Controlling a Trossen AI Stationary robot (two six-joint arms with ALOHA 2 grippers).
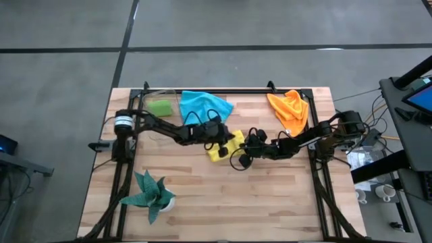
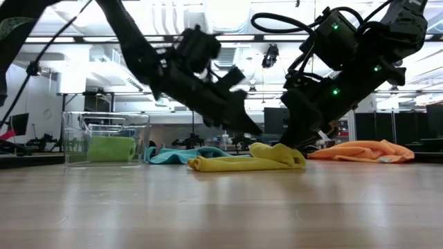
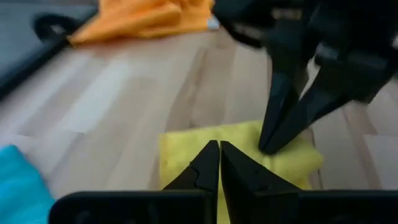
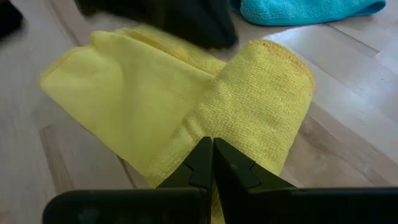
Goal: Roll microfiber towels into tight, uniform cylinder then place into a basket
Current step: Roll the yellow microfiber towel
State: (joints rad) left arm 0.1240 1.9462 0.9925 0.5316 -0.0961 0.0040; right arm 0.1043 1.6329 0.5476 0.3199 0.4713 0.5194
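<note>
Towels: 4 total. 1 yellow [image 1: 223,146], part-rolled, right under both claws. 1 blue [image 1: 204,105], just behind left claw. 1 orange [image 1: 290,108], well behind right claw. 1 lime green [image 1: 160,107], rolled, inside basket.
Baskets: 1, clear [image 2: 105,137], far side of left claw.
Plants: 1, teal, white pot [image 1: 152,195].
Claws: 2, left gripper [image 1: 226,140], right gripper [image 1: 244,145], both closed, right tips on yellow, left tips above it.
</note>
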